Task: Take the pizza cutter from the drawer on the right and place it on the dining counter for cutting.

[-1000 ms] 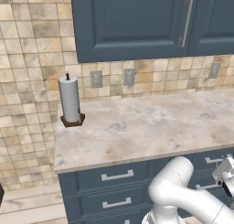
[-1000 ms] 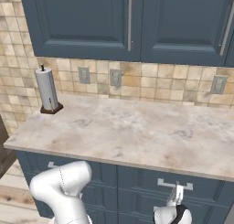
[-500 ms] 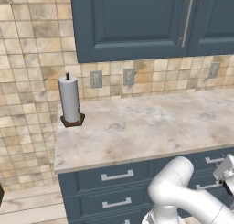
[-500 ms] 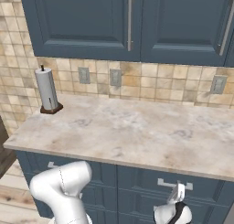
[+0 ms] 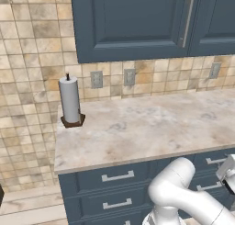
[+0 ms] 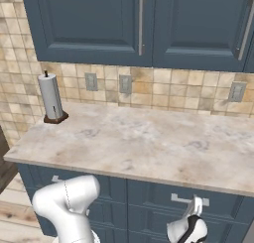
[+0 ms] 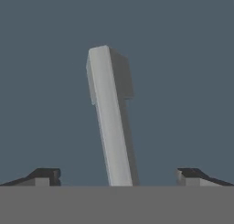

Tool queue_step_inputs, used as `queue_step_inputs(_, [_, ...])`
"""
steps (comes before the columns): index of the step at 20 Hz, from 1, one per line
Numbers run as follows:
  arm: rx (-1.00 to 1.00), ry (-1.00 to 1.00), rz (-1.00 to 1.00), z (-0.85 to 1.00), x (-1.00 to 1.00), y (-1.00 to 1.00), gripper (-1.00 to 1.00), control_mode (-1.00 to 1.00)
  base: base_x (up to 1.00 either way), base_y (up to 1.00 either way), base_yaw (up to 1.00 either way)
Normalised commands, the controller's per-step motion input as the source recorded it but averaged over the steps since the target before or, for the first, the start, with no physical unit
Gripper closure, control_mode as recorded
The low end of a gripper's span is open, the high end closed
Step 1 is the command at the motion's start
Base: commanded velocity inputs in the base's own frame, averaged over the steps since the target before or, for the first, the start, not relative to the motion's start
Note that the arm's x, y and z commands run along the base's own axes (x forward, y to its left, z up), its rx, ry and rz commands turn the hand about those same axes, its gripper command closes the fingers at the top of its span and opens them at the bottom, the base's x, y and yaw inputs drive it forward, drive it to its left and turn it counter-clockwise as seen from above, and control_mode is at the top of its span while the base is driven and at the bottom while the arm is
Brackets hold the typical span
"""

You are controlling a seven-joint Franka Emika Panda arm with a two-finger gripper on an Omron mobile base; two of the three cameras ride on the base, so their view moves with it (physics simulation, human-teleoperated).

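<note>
My gripper (image 7: 119, 175) is open, its two dark fingertips (image 7: 43, 175) standing wide apart on either side of the silver bar handle (image 7: 109, 122) of the navy drawer (image 7: 183, 81) without touching it. In the right base view the gripper (image 6: 194, 212) hangs right in front of that handle (image 6: 177, 199), on the top drawer (image 6: 223, 207) at the right under the worktop. The drawer is closed. In the left base view the hand (image 5: 229, 173) sits at the right edge by the drawer handle (image 5: 215, 160). The pizza cutter is hidden. The dining counter is out of view.
A paper towel roll (image 6: 51, 97) on a dark base stands at the left rear of the marbled worktop (image 6: 149, 143). Tall navy cabinet doors (image 6: 99, 24) hang above. More drawers (image 5: 117, 177) fill the base row to the left. My white arm (image 6: 69, 202) bends low before them.
The jaws have spread wider around the drawer handle. The hand has shifted a little and the drawer has stayed in place.
</note>
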Motion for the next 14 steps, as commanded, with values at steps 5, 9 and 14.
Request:
queue_step_inputs(5, [0.0, 0.0, 0.0, 0.0, 0.0, 0.0, 1.0, -1.0, 0.0, 0.0, 0.0])
queue_step_inputs(9, [0.0, 0.0, 0.0, 0.0, 0.0, 0.0, 1.0, -1.0, 0.0, 0.0, 0.0])
queue_step_inputs(14, [0.0, 0.0, 0.0, 0.0, 0.0, 0.0, 1.0, -1.0, 0.0, 0.0, 0.0])
